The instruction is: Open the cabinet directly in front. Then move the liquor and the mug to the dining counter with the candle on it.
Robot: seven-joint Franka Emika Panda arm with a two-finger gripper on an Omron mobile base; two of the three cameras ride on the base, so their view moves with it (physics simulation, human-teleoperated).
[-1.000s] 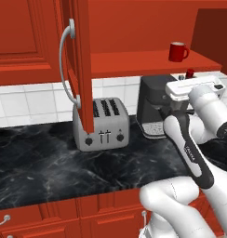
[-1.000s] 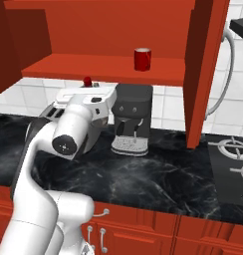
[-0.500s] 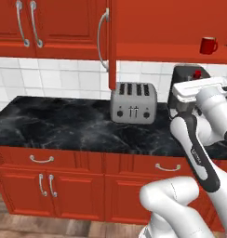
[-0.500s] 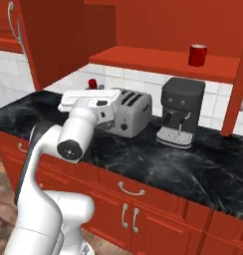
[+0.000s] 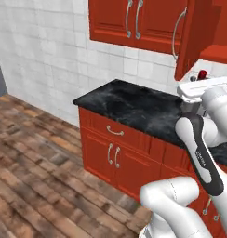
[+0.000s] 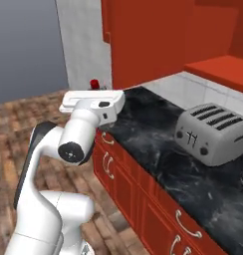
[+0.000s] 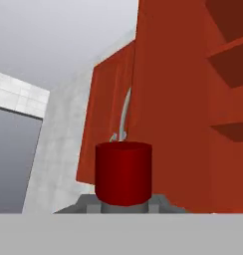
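Jaws pinch the liquor [image 7: 124, 172] high on its body: in the hand view its red cap stands right in front of the lens, rising from between the tips. From the left base view the cap [image 5: 202, 74] peeps above the white hand, and in the right base view it [image 6: 94, 82] pokes up behind the flat hand plate, so the bottle rides upright with the gripper [image 6: 95, 95].

Compared with half a second ago, the whole scene has swung round, which is the base turning and not the kitchen moving. The arm carries the bottle much as before.

Beyond the hand lies the black marble tabletop [image 5: 134, 104] on red base cabinets [image 5: 115, 155], with brown wooden floor [image 5: 36, 172] now filling the left of the left base view. The toaster [image 6: 213, 132], earlier near the middle of the right base view, now sits at the right. The mug on the shelf has slid out of both base views, and the coffee machine all but an edge of its tray.

Farthest off, the cabinet [image 5: 194, 37] hangs with its door swung open, its red shelf [image 6: 218, 69] bare where visible.
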